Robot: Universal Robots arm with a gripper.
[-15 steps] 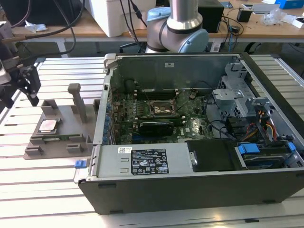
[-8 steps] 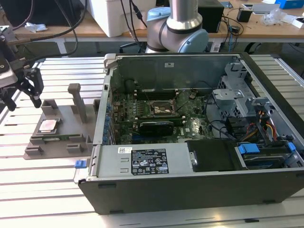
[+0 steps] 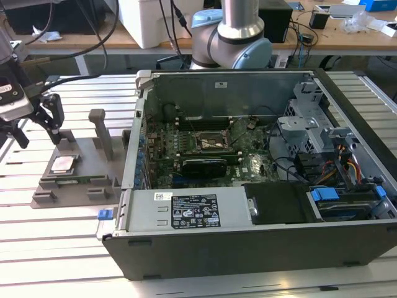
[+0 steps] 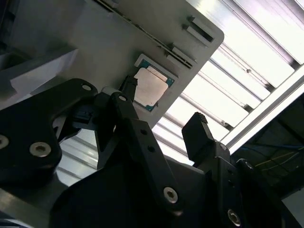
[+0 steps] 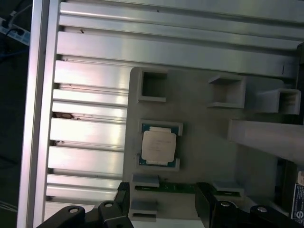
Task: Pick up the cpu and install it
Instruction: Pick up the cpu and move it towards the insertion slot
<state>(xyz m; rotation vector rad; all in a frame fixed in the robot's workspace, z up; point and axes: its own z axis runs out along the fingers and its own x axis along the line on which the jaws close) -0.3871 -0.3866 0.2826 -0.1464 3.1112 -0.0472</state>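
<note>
The cpu [image 3: 64, 164], a small square chip with a silvery top, lies flat in a recess of the grey fixture plate [image 3: 84, 149] on the exterior view's left. Both wrist views show the cpu [image 4: 148, 88] [image 5: 159, 147] resting there untouched. My gripper [image 3: 35, 128] hangs above the plate, a little off from the chip, open, with nothing between its black fingers [image 4: 197, 126]. In the first wrist view my gripper [image 5: 164, 195] is spread wider than the chip. The motherboard socket [image 3: 214, 143] sits inside the open computer case [image 3: 260, 242].
A tall grey post [image 3: 102, 133] and several fixture blocks [image 5: 227, 91] stand on the plate near the chip. The slatted aluminium table [image 3: 56, 248] runs under everything. The arm's base [image 3: 232, 40] stands behind the case. Cables and a drive cage [image 3: 335, 155] fill the case's right side.
</note>
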